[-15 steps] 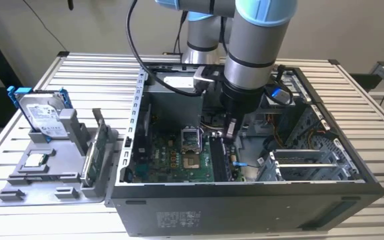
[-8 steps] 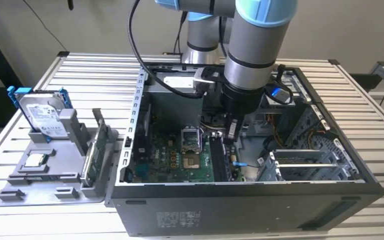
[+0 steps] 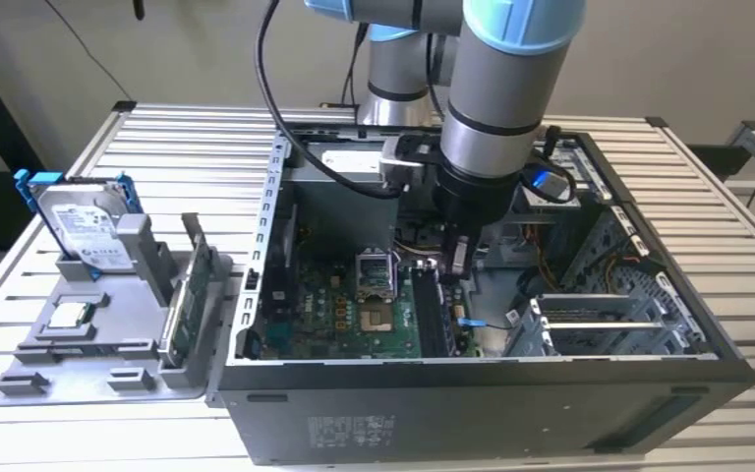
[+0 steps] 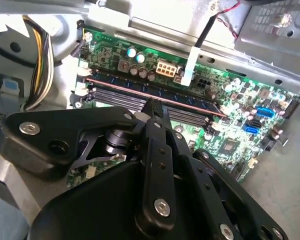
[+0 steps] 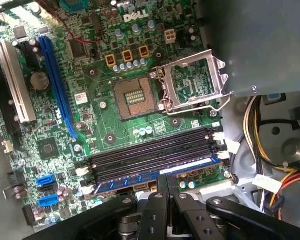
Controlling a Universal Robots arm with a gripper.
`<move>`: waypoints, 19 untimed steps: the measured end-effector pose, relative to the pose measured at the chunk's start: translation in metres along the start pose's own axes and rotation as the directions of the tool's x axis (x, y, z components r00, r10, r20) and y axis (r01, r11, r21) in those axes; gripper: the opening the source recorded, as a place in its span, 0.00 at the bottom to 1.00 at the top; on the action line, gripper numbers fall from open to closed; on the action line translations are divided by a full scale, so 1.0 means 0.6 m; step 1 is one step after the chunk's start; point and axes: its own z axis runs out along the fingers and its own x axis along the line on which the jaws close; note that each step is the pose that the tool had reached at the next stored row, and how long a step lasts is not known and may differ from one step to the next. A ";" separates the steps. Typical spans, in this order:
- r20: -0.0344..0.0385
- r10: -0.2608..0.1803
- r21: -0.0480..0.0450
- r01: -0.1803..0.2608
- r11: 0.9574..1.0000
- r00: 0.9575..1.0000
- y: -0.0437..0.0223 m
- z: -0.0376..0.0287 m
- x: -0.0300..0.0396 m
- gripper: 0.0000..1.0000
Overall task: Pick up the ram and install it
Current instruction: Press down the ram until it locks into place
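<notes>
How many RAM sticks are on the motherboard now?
1. The long, thin dark ram module with a pale label strip lies along the memory slot nearest the black gripper, beside empty black slots. The gripper may hide part of it.

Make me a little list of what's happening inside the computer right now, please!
Robot hand: the gripper is down inside the open computer case
Ram: the ram sits in the outermost memory slot, right at the gripper's tip
Board: the green motherboard has an open processor socket
Outside the case: a hard drive stands in a grey holder
</notes>
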 end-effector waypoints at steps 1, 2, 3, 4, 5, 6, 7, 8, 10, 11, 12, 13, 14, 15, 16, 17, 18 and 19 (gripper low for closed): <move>0.000 -0.016 0.000 0.016 1.000 1.000 0.000 0.000 0.000 0.11; 0.001 -0.033 0.000 0.033 0.999 0.999 0.000 0.001 0.000 0.11; 0.001 -0.048 -0.001 0.048 0.999 0.999 0.000 0.002 0.000 0.11; 0.001 -0.064 -0.001 0.064 0.998 0.998 0.000 0.002 0.000 0.11; 0.001 -0.079 -0.001 0.079 0.997 0.997 0.000 0.003 0.000 0.11; 0.002 -0.096 -0.001 0.096 0.995 0.995 0.000 0.004 0.000 0.11; 0.002 -0.113 -0.001 0.113 0.994 0.994 0.000 0.005 0.000 0.11; 0.002 -0.128 -0.001 0.128 0.992 0.992 0.000 0.006 0.000 0.11; 0.003 -0.158 -0.002 0.158 0.987 0.987 0.000 0.008 0.000 0.11; 0.003 -0.173 -0.002 0.173 0.985 0.985 0.000 0.009 0.000 0.11; 0.003 -0.188 -0.002 0.188 0.982 0.982 0.000 0.010 0.000 0.11; 0.003 -0.204 -0.002 0.204 0.979 0.979 0.000 0.011 0.000 0.11; 0.003 -0.219 -0.002 0.219 0.976 0.976 0.000 0.012 0.000 0.11; 0.004 -0.233 -0.003 0.233 0.973 0.973 0.000 0.013 0.000 0.11; 0.004 -0.245 -0.003 0.245 0.969 0.969 0.000 0.014 0.000 0.11; 0.004 -0.258 -0.003 0.258 0.966 0.966 0.000 0.014 0.000 0.11; 0.004 -0.268 -0.003 0.268 0.963 0.963 0.000 0.015 0.000 0.11; 0.004 -0.276 -0.003 0.276 0.961 0.961 0.000 0.015 0.001 0.11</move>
